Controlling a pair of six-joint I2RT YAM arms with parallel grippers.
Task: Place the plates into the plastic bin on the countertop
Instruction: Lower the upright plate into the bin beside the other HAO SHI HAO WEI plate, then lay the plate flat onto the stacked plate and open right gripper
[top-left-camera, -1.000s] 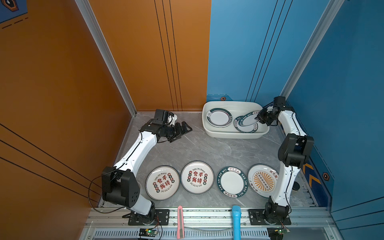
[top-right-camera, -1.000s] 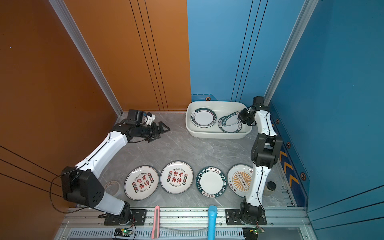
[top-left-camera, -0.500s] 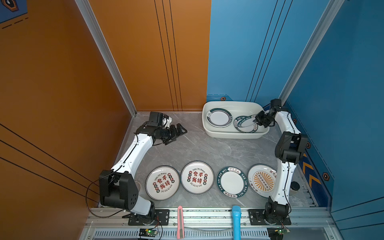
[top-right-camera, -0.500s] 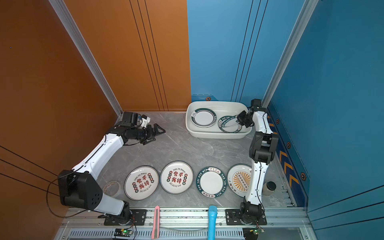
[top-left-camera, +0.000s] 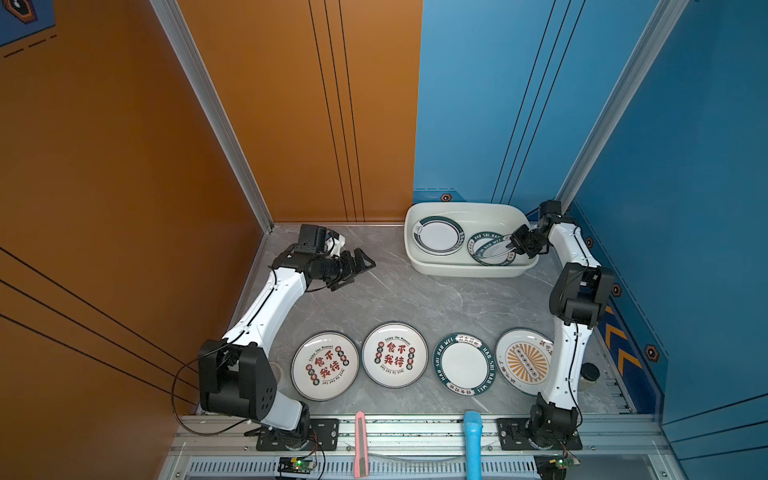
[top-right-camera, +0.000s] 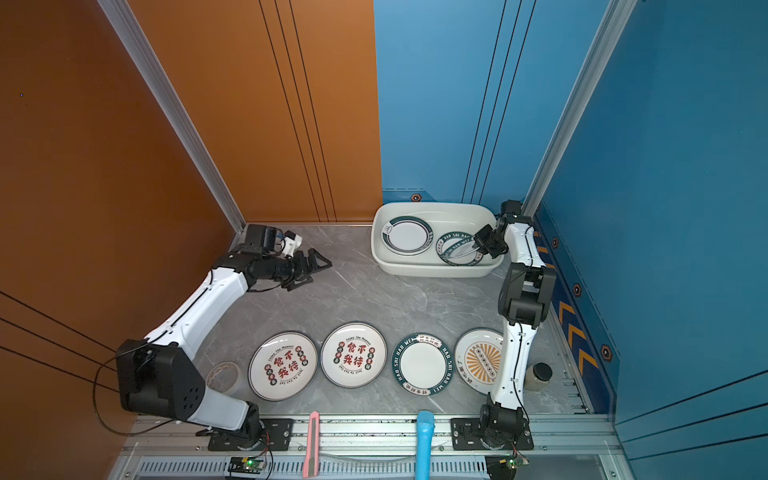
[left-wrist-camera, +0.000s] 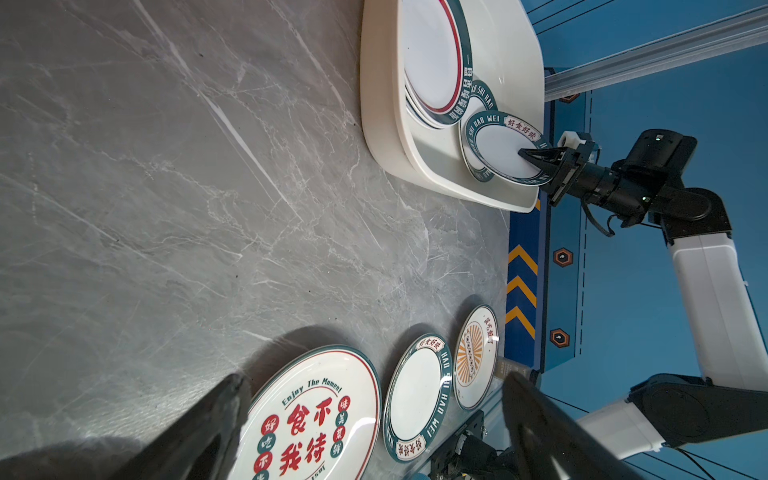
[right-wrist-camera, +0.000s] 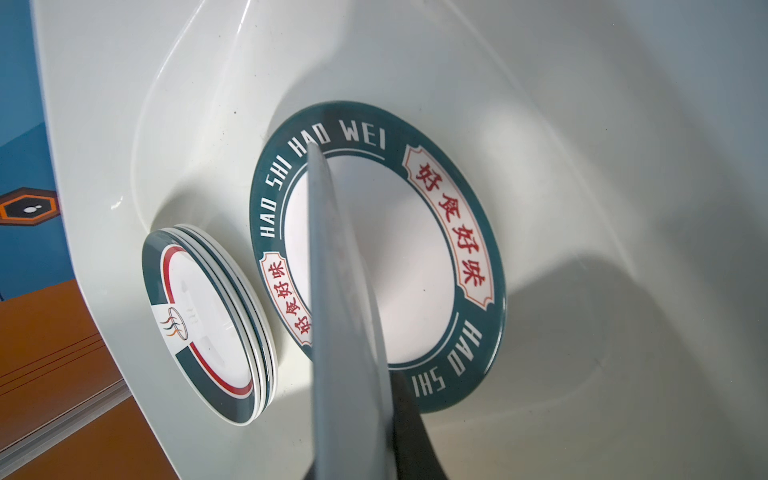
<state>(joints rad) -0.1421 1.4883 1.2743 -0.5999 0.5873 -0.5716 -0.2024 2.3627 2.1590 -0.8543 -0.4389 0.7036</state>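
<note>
- Plates (top-left-camera: 395, 354) all round and white, four of them in a row on the countertop (top-left-camera: 395, 299), nearest the arm bases.
- Row count: two red-character plates (top-left-camera: 325, 365), one green-rim plate (top-left-camera: 464, 363) lettered HAO SHI HAO WEI, and one sunburst plate (top-left-camera: 524, 361) partly behind the right arm.
- Bin (top-left-camera: 465, 270), a white tub, sits at the far side of the countertop by the blue wall.
- Inside it is a stack (right-wrist-camera: 208, 324) of green-rimmed plates with a red ring and a cloud emblem, exact count unclear. Beside it lies one flat plate (right-wrist-camera: 415, 249) with a green rim and the same lettering.
- Right claw (top-left-camera: 510, 246) is pinched on a held plate (left-wrist-camera: 498, 149), green-rimmed too, tilted over the flat one inside the bin.
- Left claw (top-left-camera: 359, 271) is spread wide with nothing in it, above bare countertop, well apart from bin and row.
</note>
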